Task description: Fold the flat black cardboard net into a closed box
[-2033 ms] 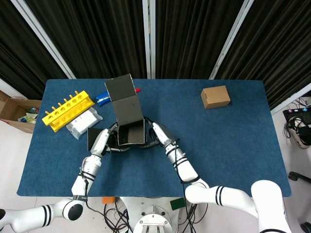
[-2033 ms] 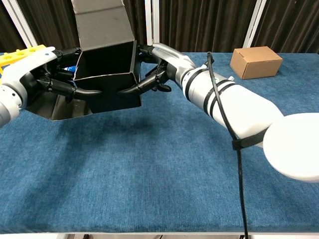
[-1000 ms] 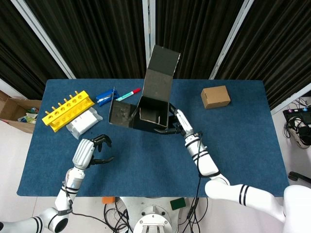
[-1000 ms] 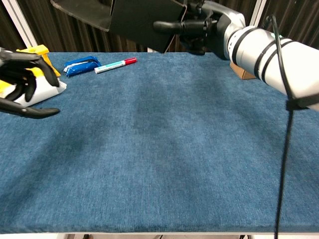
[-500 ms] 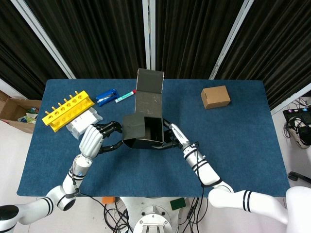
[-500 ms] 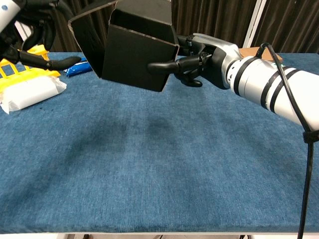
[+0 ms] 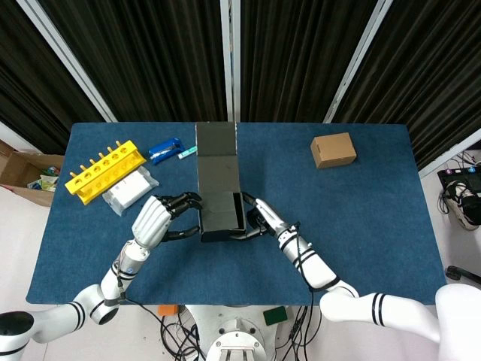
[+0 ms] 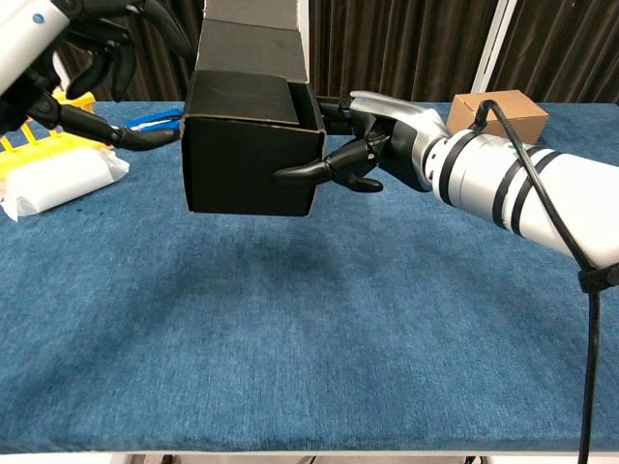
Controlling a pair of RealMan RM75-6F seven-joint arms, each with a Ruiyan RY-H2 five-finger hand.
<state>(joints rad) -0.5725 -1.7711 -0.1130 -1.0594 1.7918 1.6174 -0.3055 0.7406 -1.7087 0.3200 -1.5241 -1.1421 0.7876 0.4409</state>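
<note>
The black cardboard box (image 8: 247, 155) hangs above the blue table, its walls folded up and its long lid flap (image 8: 253, 29) standing upward. In the head view the box (image 7: 220, 216) sits between both hands. My right hand (image 8: 363, 145) grips the box's right wall, one finger across the front face and the others behind the wall. My left hand (image 8: 97, 58) is spread wide at the box's left side, with its fingertips (image 8: 160, 138) reaching the left wall. In the head view the left hand (image 7: 159, 218) and right hand (image 7: 261, 219) flank the box.
A yellow rack (image 7: 104, 171), a white packet (image 7: 131, 188), a blue packet (image 7: 164, 149) and a marker lie at the back left. A small brown box (image 7: 333, 150) stands at the back right. The table (image 7: 361, 226) is covered in blue cloth.
The right hand has swung the box from a tilt to square and level, lid flap pointing up. My left hand has come in from the left to the box's left wall.
</note>
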